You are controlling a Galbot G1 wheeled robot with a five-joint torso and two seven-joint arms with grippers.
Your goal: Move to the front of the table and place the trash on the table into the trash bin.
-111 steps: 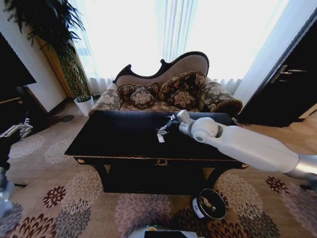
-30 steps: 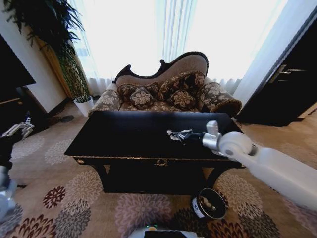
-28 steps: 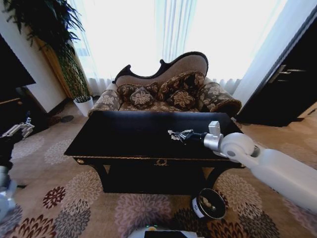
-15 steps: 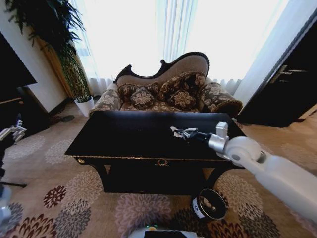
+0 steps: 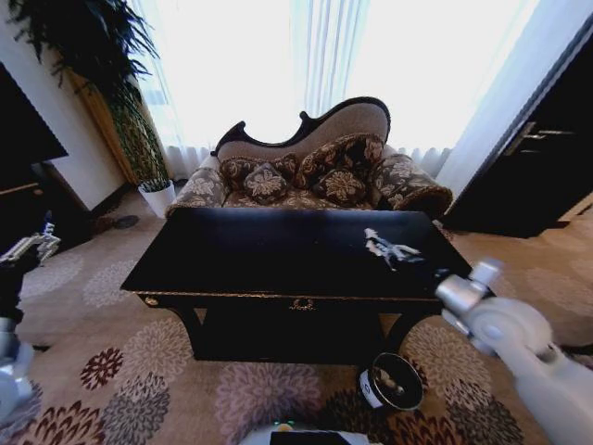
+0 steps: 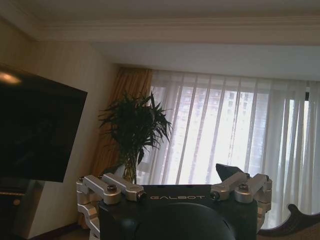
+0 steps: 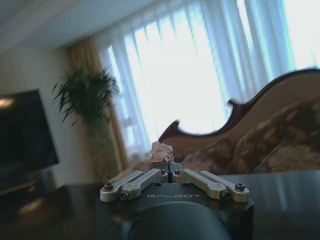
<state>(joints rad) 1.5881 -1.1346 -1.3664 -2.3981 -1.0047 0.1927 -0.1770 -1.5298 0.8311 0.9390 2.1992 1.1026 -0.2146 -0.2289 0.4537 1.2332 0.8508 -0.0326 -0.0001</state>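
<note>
Trash bin (image 5: 391,382) sits nearest, on the patterned carpet (image 5: 139,371) just in front of the table's right front leg — upright, open top, white label on its side, something small lying inside.

Right arm comes in from the lower right, wrist over the table's right front corner. Right gripper (image 5: 382,246) is above the right part of the table (image 5: 241,255), fingers pointing away from the robot. In the right wrist view the fingers (image 7: 138,181) are drawn together and clamped on a crumpled white paper wad (image 7: 161,150), which sticks up from the tips — clear of the tabletop. The gripper is over the table, not over the bin.

Tabletop is glossy black with gold trim along the front apron.

Left gripper (image 5: 28,247) is raised at the far left, well apart from the table, over the carpet. In the left wrist view its fingers (image 6: 112,186) are spread wide with nothing between them, aimed at the plant (image 6: 134,127) and curtains (image 6: 225,130).

Behind the table: patterned sofa (image 5: 315,176) against the bright window.
</note>
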